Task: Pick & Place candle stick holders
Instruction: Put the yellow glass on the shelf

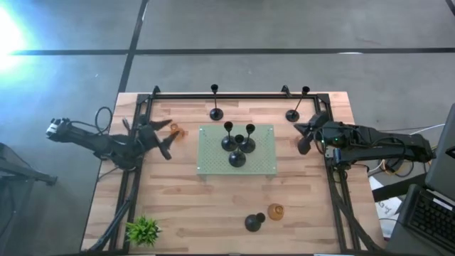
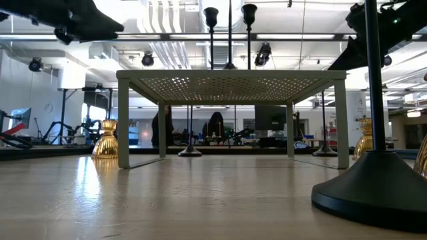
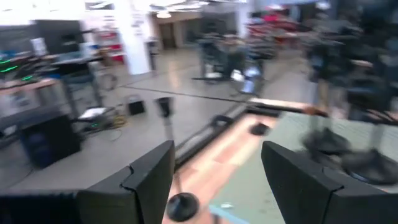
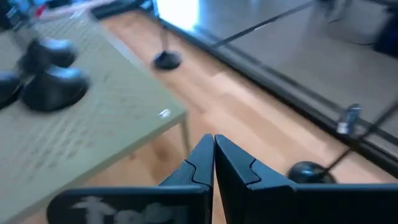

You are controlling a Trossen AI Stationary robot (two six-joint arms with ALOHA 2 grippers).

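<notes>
Three black candle stick holders (image 1: 237, 148) stand on their round bases on the pale green mat (image 1: 263, 162), a perforated top raised on legs. Two more black ones (image 1: 215, 112) (image 1: 293, 114) stand near the table's far edge. An amber one (image 1: 177, 131) sits left of the mat. A black one (image 1: 254, 222) and an amber one (image 1: 276, 211) stand near the front edge. My left gripper (image 1: 168, 139) (image 3: 217, 180) hangs open left of the mat, beside the amber holder, touching nothing. My right gripper (image 1: 303, 142) (image 4: 214, 155) is shut and empty, right of the mat.
A small green plant (image 1: 143, 230) sits at the near left corner. A black frame rail (image 1: 234, 94) runs along the far edge, with side rails down both sides. The bare wood between the mat and the front edge (image 1: 213, 206) has room.
</notes>
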